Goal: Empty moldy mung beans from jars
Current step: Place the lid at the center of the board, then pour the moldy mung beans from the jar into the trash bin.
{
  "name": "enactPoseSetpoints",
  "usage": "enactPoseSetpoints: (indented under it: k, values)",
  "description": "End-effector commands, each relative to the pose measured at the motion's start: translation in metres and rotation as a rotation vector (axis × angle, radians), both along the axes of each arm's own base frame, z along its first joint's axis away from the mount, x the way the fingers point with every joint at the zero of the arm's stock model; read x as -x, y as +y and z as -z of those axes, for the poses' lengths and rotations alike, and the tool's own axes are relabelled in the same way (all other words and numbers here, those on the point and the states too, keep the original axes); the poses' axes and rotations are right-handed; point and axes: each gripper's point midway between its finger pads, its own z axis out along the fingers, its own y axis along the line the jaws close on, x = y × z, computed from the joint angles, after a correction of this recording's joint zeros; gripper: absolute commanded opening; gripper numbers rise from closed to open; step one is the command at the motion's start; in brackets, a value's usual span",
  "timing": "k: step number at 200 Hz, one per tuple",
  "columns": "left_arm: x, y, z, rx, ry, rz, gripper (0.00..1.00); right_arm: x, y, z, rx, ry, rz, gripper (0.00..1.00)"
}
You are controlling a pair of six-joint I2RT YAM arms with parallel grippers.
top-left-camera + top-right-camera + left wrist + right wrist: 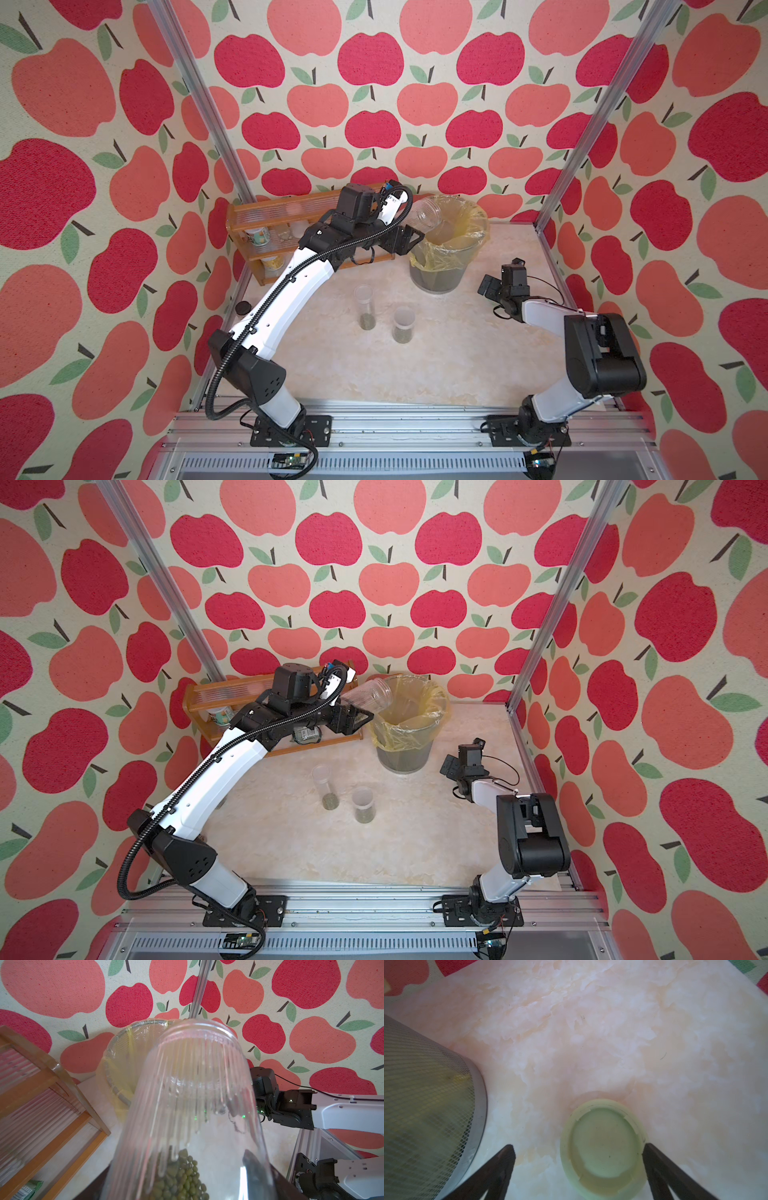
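The left end effector (415,235), clamped on the wide ribbed jar (193,1095), tips it mouth-first over the lined bin (436,278) at the counter's (457,361) far edge. The mung beans (180,1176) sit near its base, so a steeper tilt looks needed. The right end effector (578,1147) stands apart, the green lid (604,1147) between its tips.
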Motion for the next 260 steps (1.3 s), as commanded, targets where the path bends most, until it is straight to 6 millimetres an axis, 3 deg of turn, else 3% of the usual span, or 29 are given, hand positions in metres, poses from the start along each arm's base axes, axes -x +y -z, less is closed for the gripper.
enactPoseSetpoints:
  k: [1, 39, 86, 124, 156, 189, 216, 228, 260]
  values:
    - [0.001, 0.004, -0.023, -0.031, -0.029, -0.009, 0.4, 0.009, -0.002, -0.012, 0.024, -0.021, 0.01, 0.99]
    - [-0.022, -0.002, -0.009, -0.097, 0.033, -0.048, 0.4, 0.023, 0.006, -0.022, -0.013, -0.044, -0.014, 0.99]
    - [-0.065, -0.028, 0.016, -0.102, 0.107, -0.077, 0.4, 0.039, 0.012, -0.045, -0.061, -0.103, -0.044, 0.99]
    - [-0.1, -0.037, 0.015, -0.014, 0.094, -0.117, 0.41, 0.044, 0.012, -0.063, -0.056, -0.137, -0.06, 0.99]
    - [-0.091, -0.03, 0.013, -0.059, 0.084, -0.137, 0.39, 0.044, 0.01, -0.068, -0.042, -0.149, -0.065, 0.99]
    - [-0.072, -0.038, -0.001, -0.088, 0.01, -0.112, 0.4, 0.04, 0.018, -0.072, -0.083, -0.16, -0.084, 0.99]
    - [-0.074, -0.044, 0.005, -0.085, 0.023, -0.098, 0.4, 0.038, 0.026, -0.082, -0.107, -0.172, -0.12, 0.99]
    - [-0.076, -0.046, 0.009, -0.088, 0.027, -0.096, 0.4, 0.039, 0.032, -0.096, -0.136, -0.2, -0.148, 0.99]
    - [-0.081, -0.047, 0.012, -0.09, 0.02, -0.086, 0.4, 0.046, 0.055, -0.157, -0.185, -0.353, -0.28, 0.99]
